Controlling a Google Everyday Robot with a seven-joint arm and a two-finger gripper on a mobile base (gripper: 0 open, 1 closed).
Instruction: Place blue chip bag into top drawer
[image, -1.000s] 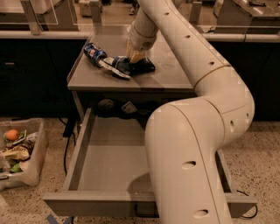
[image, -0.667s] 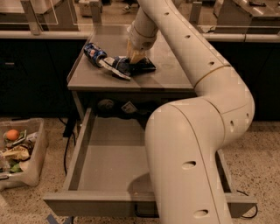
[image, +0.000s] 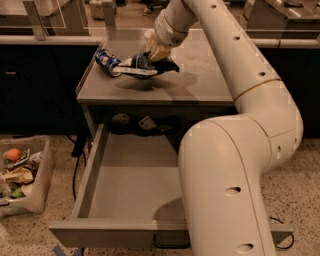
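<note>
Nearest the camera, the top drawer (image: 132, 187) stands pulled fully out, well below the gripper and on the camera's side of it, its flat grey bottom bare where it can be seen. A small dark wire handle (image: 171, 245) shows under its front wall. The thick white lower part of the robot arm (image: 225, 195) fills the right foreground and covers the drawer's right side. On the floor, far down and to the left of the gripper, sits a pale bin (image: 44, 172) holding mixed food items, one of them orange and round. At the back of the drawer opening, directly beneath the gripper's area, lie some dark objects (image: 142, 124) too shadowed to name. Above them is the grey tabletop (image: 205, 75). The arm reaches up and over it from the right, ending in the gripper (image: 154, 53) above the tabletop's middle left. Its tan fingers (image: 157, 50) appear clamped on the blue chip bag (image: 127, 65), which stretches out to the gripper's left and seems raised just off the tabletop, with a dark shadow under it, though contact at its far left end cannot be ruled out. Beyond the gripper runs a long counter (image: 50, 39).
</note>
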